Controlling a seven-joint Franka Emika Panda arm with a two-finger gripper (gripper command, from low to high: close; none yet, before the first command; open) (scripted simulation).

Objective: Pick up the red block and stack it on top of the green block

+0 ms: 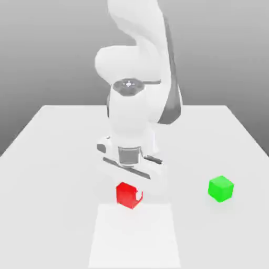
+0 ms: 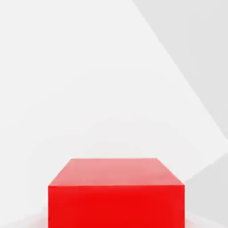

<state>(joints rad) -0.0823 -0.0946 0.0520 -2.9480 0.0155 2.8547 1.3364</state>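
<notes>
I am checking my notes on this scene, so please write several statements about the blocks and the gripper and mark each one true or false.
1. The red block is already stacked on the green block. False: the two blocks are apart.
2. The green block is at the exterior view's right of the red block. True.
3. The gripper is at the green block. False: it is down at the red block.
4. The red block shows in the hand view. True.
5. The arm reaches down over the red block. True.
6. The green block is under the arm. False: it stands off to the exterior view's right of the arm.
</notes>
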